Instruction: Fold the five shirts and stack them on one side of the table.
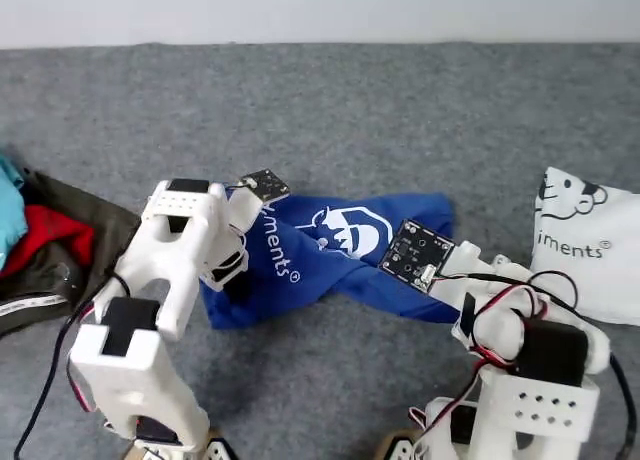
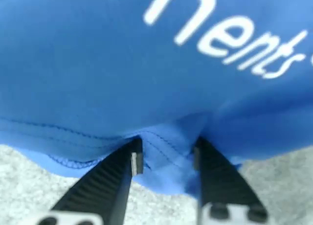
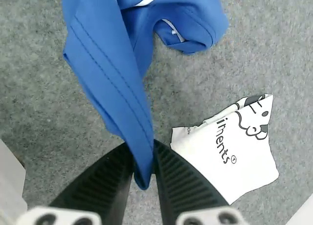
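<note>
The blue shirt (image 1: 340, 245) lies twisted across the middle of the table (image 1: 350, 100), held only at the right end, probably so it can be drawn flat for a fold. The left gripper (image 2: 166, 159) sits low at the near-left hem, its fingers (image 2: 124, 166) closing on bunched seam. The right gripper (image 3: 143, 168) pinches the shirt's right edge tightly. Both arms lean forward over the cloth. A folded white shirt (image 1: 590, 250) lies at the right and unfolded shirts (image 1: 45, 240) are heaped at the left.

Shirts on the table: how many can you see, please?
5: blue shirt mid-table, white shirt right, teal shirt, red shirt and dark shirt piled left; more possibly hidden.
</note>
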{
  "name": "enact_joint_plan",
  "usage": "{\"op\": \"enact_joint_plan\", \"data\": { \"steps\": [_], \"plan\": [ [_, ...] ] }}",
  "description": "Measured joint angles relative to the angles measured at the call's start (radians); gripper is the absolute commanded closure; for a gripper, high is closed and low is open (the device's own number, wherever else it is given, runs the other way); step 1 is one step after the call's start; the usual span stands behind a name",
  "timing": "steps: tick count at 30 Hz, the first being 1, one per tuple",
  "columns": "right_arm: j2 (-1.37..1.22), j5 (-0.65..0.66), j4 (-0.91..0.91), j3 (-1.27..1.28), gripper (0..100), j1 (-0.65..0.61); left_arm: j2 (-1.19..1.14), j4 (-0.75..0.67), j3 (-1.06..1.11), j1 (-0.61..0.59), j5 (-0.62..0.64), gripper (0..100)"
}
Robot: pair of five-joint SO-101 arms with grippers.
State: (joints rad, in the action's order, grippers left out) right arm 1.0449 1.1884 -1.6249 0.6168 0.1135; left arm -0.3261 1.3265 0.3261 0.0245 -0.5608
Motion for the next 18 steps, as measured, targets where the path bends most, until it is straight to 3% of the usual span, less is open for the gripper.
{"op": "enact_joint_plan", "data": {
  "steps": [8, 18],
  "plan": [
    [0.000, 0.000, 0.006, 0.000, 98.9, 0.021, -0.046, 0.112, -0.089, 0.003, -0.006, 99],
    [0.000, 0.000, 0.132, 0.000, 98.9, 0.138, 0.247, 0.290, -0.086, 0.003, -0.025, 98]
  ]
}}
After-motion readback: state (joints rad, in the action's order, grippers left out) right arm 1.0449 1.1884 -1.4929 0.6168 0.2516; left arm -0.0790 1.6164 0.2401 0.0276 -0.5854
